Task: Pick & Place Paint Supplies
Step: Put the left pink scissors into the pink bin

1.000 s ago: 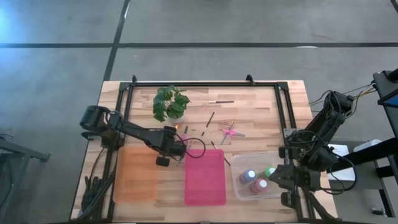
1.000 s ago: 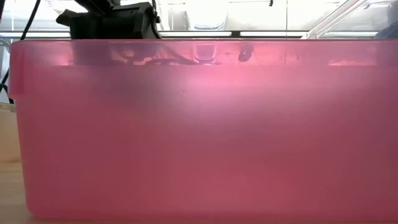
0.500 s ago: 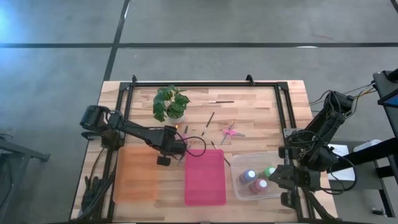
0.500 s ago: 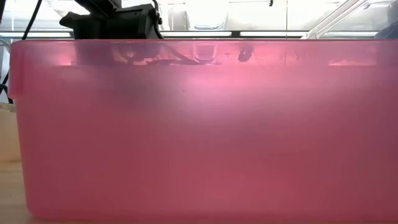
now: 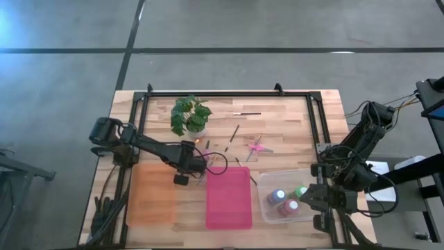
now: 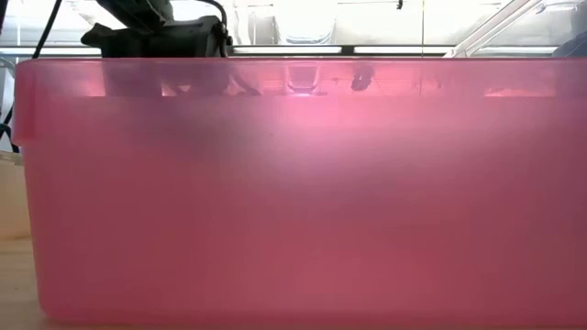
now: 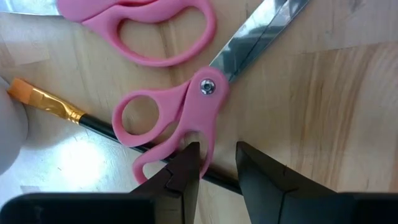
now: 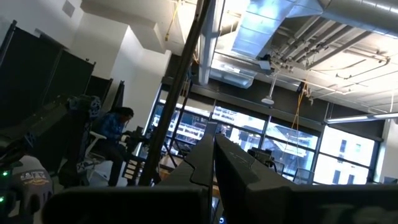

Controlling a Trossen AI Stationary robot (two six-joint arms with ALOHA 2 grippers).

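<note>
Two scissors [image 7: 180,112] are lying under the left gripper [image 7: 214,163], whose narrowly parted fingers are straddling one pink handle and a brush [image 7: 62,112] crossing beneath it. Right gripper [image 8: 213,155] is idling fully closed, pointing up, beside the bottles [image 5: 286,200].

Around the left gripper [image 7: 214,163] the way is crowded: pink scissors [image 7: 177,115], a brush [image 7: 74,116] and the potted plant [image 5: 190,115] nearby. The table's far right part [image 5: 291,118] is open.

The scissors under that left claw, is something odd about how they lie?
Yes. The pink scissors lie on top of a dark-handled brush, crossing it. The left gripper has its fingers partly closed right over that crossing.
</note>
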